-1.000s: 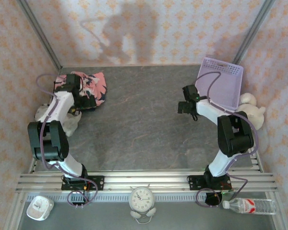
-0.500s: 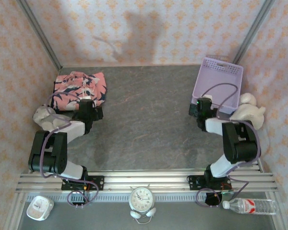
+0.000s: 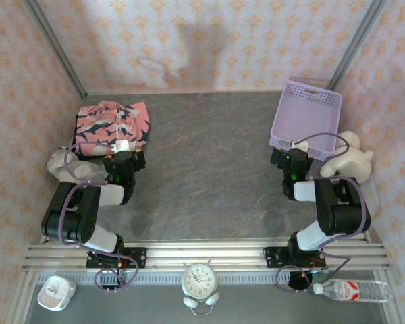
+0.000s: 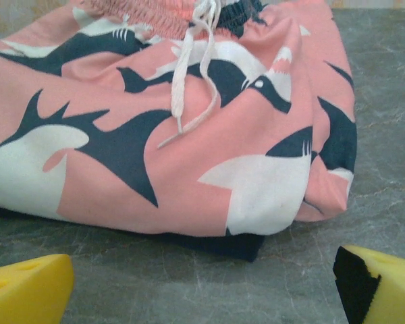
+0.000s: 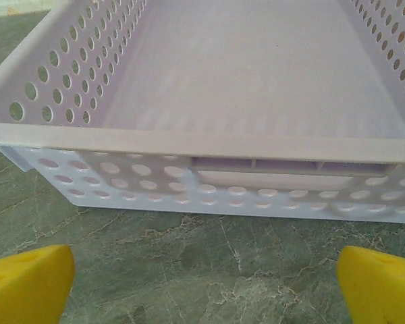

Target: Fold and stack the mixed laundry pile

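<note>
Top external view: the pink printed shorts point(image 3: 113, 125) lie folded at the table's point(image 3: 202, 169) far-left corner, uncovered now that the left arm, which reached over them a second ago, has drawn back. From the left wrist they sit stacked on a navy garment point(image 4: 219, 244) whose edge peeks out underneath. The left gripper point(image 3: 124, 156) sits just short of the stack's near edge, jaws wide apart, holding nothing. The right gripper point(image 3: 287, 155) has retreated too, open and empty, facing the lavender basket point(image 3: 307, 118).
</note>
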Controlling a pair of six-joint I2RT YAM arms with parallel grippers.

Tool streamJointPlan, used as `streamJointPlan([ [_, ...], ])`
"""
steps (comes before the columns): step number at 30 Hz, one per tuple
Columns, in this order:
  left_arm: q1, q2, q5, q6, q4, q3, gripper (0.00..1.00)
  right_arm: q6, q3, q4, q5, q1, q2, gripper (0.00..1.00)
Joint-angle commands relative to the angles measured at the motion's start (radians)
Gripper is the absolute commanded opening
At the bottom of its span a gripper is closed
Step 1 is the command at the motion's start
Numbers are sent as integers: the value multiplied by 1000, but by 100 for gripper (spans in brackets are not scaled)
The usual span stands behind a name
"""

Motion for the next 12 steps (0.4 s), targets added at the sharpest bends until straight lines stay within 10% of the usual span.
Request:
streamJointPlan([
  [1, 3, 4, 7, 27, 43, 22, 100, 14, 9, 41, -7, -1, -12, 99],
  [12, 4, 3, 7, 26, 40, 22, 100, 5, 11, 39, -30, 0, -10, 99],
])
